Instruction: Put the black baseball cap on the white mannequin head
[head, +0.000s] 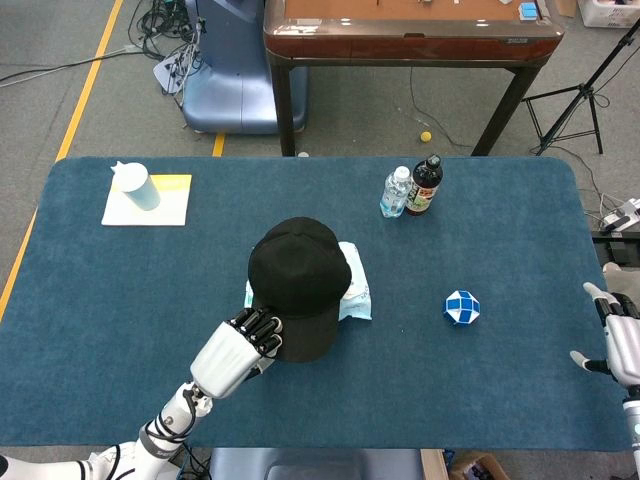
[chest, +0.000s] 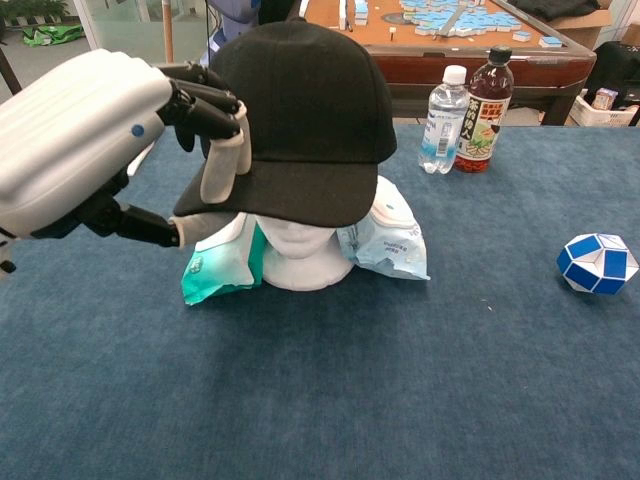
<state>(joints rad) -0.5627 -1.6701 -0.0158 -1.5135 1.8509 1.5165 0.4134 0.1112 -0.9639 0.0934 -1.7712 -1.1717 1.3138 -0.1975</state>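
Note:
The black baseball cap (head: 299, 283) (chest: 306, 110) sits low over the white mannequin head (chest: 298, 250), covering all but the chin and neck in the chest view. From the head view the mannequin head is hidden under the cap. My left hand (head: 233, 353) (chest: 95, 140) grips the cap's brim at its left front edge, fingers on top and thumb beneath. My right hand (head: 619, 337) rests open at the table's right edge, holding nothing.
Two wet-wipe packs (chest: 378, 235) flank the mannequin's base. A water bottle (head: 395, 192) and a dark drink bottle (head: 425, 184) stand behind it. A blue-white puzzle ball (head: 461, 307) lies to the right. A white cup (head: 135, 186) stands on a yellow-edged mat at far left.

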